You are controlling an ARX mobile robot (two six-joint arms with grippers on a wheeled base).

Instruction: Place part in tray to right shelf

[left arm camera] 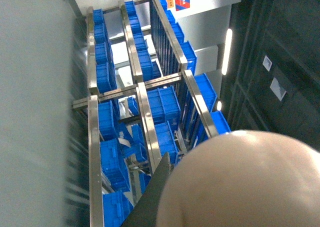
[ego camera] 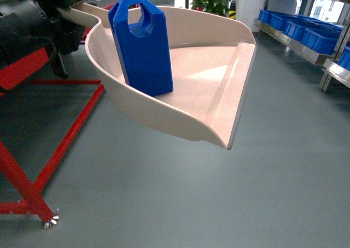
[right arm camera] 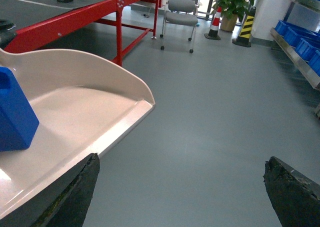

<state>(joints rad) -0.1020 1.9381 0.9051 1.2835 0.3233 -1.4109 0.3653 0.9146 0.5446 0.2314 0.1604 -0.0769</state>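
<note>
Right gripper (right arm camera: 182, 187) spread wide and empty, left gripper holding tray, part (ego camera: 142, 46) upright in tray (ego camera: 219, 89)

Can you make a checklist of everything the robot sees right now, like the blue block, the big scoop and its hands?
Surface: grey floor, bare around the robot.
Part: blue block stands upright inside the tray, near its front wall.
Tray: beige scoop is off the floor, handle towards the left arm; the left gripper holds the handle.
Right shelf: steel rack with blue crates, far right, some way off.
Clutter: red-framed table, grey chair, potted plant, striped cone.
Grippers: right gripper open and empty; left gripper closed on the tray's handle.
Cables: black cable loops by the left arm.
Surroundings: left wrist view shows more racks of blue crates.
</note>
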